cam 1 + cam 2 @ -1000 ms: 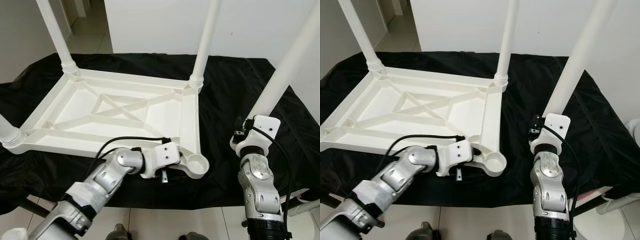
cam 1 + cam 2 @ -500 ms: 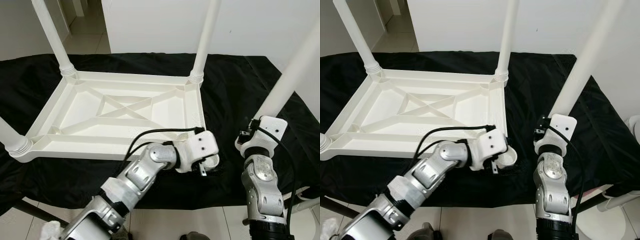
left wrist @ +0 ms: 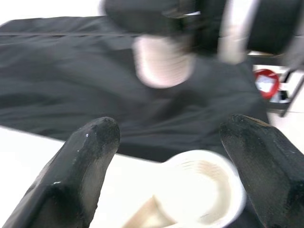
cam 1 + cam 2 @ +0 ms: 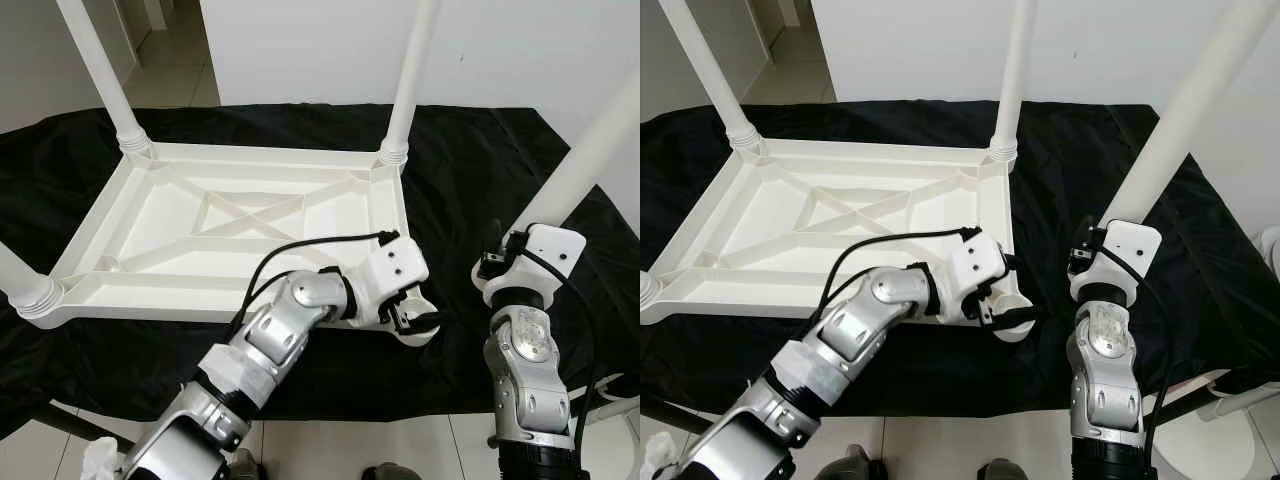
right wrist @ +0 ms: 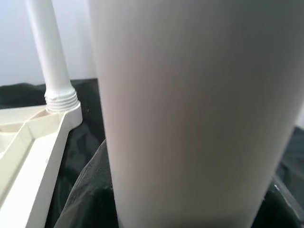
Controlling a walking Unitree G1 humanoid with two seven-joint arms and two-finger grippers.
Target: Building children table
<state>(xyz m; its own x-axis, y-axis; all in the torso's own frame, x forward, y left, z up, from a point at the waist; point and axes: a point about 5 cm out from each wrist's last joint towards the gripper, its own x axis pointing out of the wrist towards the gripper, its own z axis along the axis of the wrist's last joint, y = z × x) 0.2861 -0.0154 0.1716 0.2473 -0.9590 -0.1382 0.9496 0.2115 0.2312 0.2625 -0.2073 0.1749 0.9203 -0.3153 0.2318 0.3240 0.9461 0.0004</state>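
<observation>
My left gripper (image 4: pixel 412 318) is spread wide, its two black fingers (image 3: pixel 80 166) straddling the empty corner socket (image 3: pixel 202 183) of the upturned white tabletop (image 4: pixel 230 235) without gripping it. My right gripper (image 4: pixel 500 268) pinches the loose table leg (image 4: pixel 585 165), holding it upright just beside that corner. The tabletop lies underside up on a black cloth (image 4: pixel 460 180), with three legs (image 4: pixel 408 80) already standing in the other corners.

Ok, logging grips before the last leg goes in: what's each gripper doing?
Left gripper: open, at the empty corner socket of the tabletop.
Right gripper: shut on the loose leg, holding it upright.
</observation>
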